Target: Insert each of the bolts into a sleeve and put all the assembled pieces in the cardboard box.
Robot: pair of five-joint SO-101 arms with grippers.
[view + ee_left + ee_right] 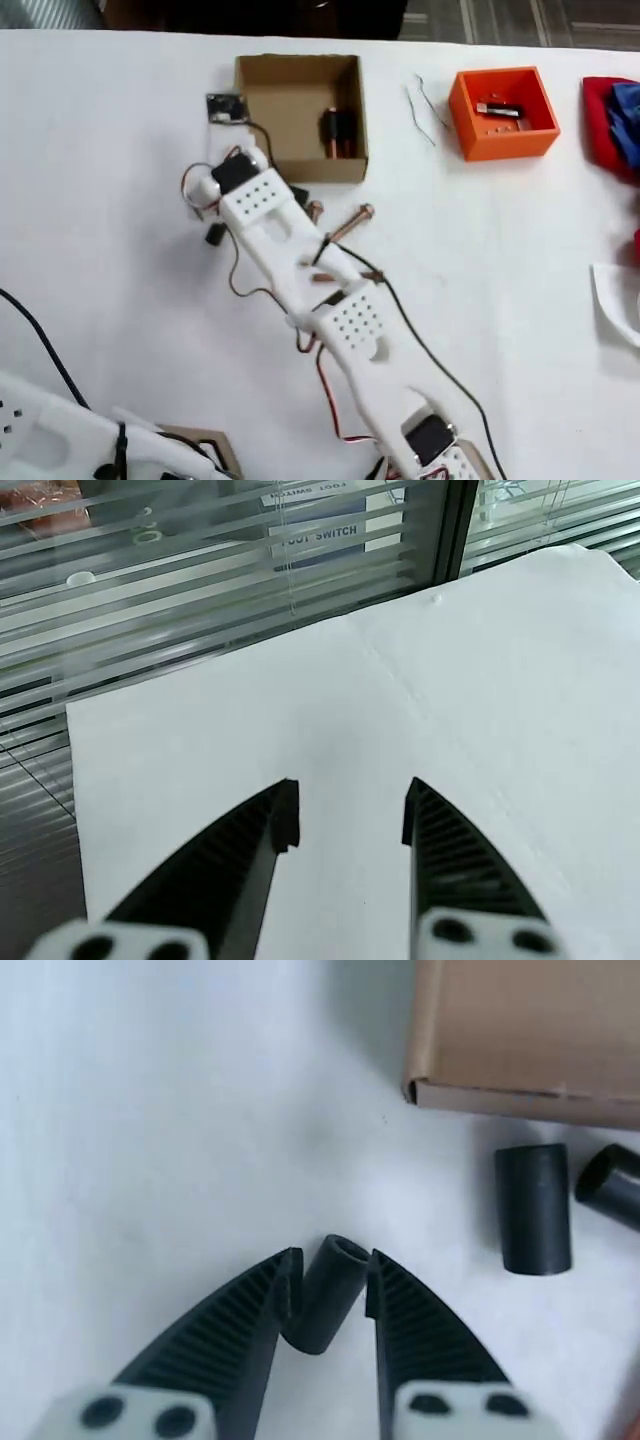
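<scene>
My right gripper (330, 1285) is shut on a black sleeve (325, 1312) that lies tilted on the white table, close to a corner of the cardboard box (530, 1030). Two more black sleeves (535, 1210) (612, 1185) lie beside the box wall. In the high view the right arm (300, 250) stretches from the near edge up to the cardboard box (262, 115), which holds two dark assembled pieces (338, 133). Copper bolts (350, 222) (345, 277) lie beside the arm. My left gripper (350, 815) hangs open over bare table, nothing between its fingers.
An orange box (503, 112) holding a small part stands at the back right, with a thin wire (425, 105) left of it. Red and blue cloth (610, 120) lies at the right edge. The left arm (60, 430) sits at the near left corner.
</scene>
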